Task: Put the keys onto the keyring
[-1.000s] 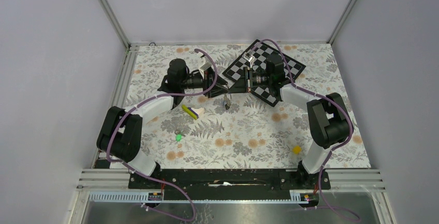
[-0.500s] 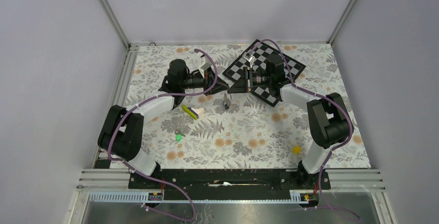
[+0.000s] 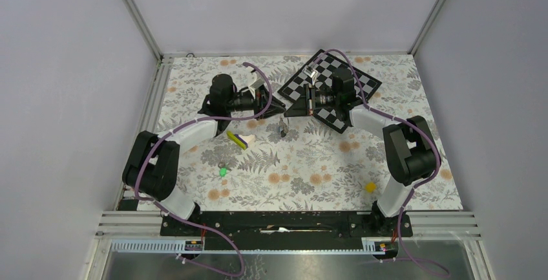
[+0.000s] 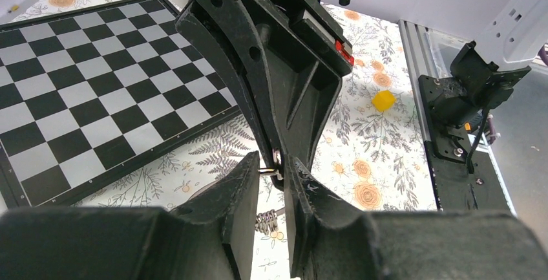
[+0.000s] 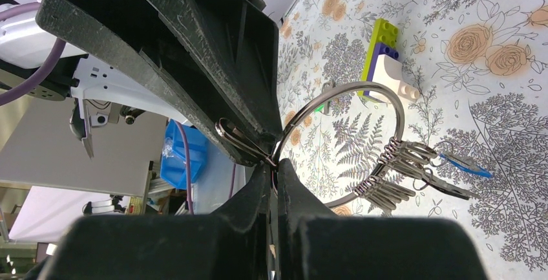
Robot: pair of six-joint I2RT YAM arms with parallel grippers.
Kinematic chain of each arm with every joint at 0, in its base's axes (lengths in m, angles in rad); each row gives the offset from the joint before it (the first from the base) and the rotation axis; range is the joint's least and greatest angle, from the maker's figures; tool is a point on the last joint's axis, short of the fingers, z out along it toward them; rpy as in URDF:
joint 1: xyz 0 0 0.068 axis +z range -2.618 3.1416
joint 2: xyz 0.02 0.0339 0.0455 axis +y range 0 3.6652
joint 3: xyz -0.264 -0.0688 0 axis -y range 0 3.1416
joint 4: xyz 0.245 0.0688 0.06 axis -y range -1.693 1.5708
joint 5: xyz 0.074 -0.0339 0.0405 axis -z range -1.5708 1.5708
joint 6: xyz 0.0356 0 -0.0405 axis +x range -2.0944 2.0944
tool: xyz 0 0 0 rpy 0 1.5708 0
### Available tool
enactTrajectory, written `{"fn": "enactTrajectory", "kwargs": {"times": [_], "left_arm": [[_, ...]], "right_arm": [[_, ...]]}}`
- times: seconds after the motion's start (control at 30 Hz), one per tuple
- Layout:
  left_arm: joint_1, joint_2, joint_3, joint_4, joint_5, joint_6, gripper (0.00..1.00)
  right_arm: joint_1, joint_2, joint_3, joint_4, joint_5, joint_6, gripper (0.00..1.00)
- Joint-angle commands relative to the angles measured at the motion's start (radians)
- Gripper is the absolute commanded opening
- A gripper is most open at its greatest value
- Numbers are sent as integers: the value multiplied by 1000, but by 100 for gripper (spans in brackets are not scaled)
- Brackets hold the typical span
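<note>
Your right gripper (image 5: 274,167) clamped on keyring (image 5: 362,86), held above far-centre tabletop (image 3: 304,163), by checkerboard (image 3: 362,83) left corner. Bunch of keys (image 5: 413,163) hangs on ring, blue tag among them. Your left gripper (image 4: 271,163) meets it tip to tip, fingers narrowly apart, small wire loop (image 5: 236,139) pinched between. Green key (image 3: 223,171) lies alone, near left.

Floral table (image 3: 310,163): chessboard (image 3: 363,81); block (image 3: 240,140); seemingly key (image 3: 223,172)

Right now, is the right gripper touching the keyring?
Touching. The right wrist view shows the right gripper shut on the keyring: the wire runs straight into the seam between its fingers, with no gap.
</note>
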Motion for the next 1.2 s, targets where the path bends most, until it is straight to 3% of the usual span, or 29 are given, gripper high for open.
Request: {"fn": "enactTrajectory", "kwargs": {"times": [0.0, 0.87, 1.17], "left_arm": [[-4, -18, 7, -27, 10, 54, 25], [-4, -27, 23, -91, -11, 70, 21], [-4, -31, 43, -147, -36, 62, 14]], "right_arm": [[-4, -1, 16, 53, -8, 5, 0], [-6, -2, 15, 38, -6, -14, 0], [-7, -2, 15, 38, -6, -17, 0]]}}
